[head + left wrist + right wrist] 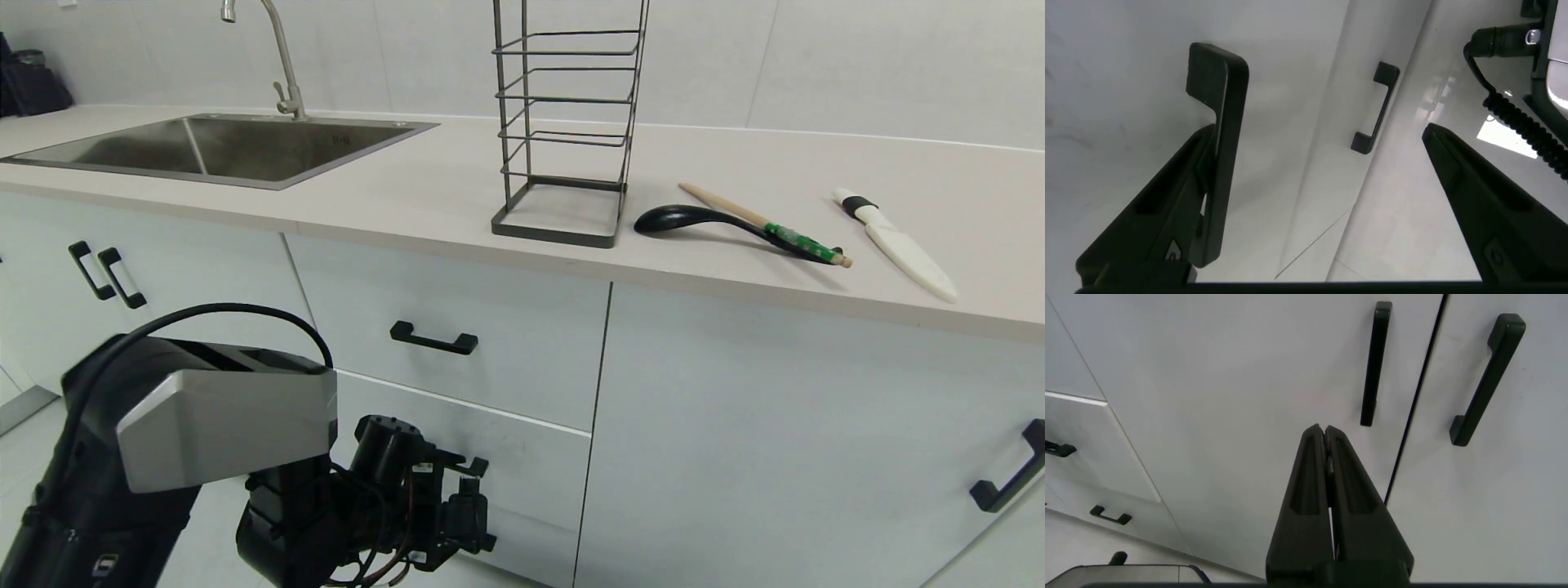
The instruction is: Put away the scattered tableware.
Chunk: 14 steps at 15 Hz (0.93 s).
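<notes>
The left hand [1315,139] has its fingers apart, with a black drawer handle [1218,147] just beside one finger. The right hand [1328,437] is pressed together on nothing. The ladle [682,219], wooden stick [735,209] and knife [898,245] lie on the counter [408,204], well above the left hand and off to its right.

Sink [245,151], tap [282,61], cabinets [735,425]; perhaps a bag [33,86].

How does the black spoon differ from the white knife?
The black spoon has a rounded bowl; the white knife tapers to a point and has a black band. The spoon lies beside the wire rack, its handle meeting a wooden stick; the knife lies apart. Both rest on the counter.
</notes>
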{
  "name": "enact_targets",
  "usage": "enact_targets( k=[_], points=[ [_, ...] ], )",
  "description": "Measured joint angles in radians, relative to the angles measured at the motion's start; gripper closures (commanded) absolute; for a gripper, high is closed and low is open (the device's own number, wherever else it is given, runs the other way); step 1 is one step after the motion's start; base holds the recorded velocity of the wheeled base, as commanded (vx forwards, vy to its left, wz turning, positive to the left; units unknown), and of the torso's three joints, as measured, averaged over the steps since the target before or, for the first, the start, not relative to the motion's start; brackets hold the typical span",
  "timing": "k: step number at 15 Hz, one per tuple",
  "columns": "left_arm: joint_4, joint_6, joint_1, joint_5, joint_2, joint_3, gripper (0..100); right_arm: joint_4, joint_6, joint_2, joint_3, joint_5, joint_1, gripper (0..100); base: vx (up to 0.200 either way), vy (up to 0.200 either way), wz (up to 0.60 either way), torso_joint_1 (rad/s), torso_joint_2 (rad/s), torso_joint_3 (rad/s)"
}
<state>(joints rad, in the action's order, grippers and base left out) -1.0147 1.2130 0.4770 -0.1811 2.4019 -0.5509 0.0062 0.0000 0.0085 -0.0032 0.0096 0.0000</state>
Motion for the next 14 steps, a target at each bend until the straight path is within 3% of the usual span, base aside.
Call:
enact_targets(
  k=[9,14],
  points=[
    [0.004,-0.006,0.013,-0.004,-0.078,0.154,0,0.0,0.0,0.0,0.0,0.0,0.0,100,0.0,0.0,0.0,0.0,0.0,0.0],
    [0.005,-0.036,0.061,-0.017,-0.323,0.281,0,0.0,0.0,0.0,0.0,0.0,0.0,100,0.0,0.0,0.0,0.0,0.0,0.0]
  ],
)
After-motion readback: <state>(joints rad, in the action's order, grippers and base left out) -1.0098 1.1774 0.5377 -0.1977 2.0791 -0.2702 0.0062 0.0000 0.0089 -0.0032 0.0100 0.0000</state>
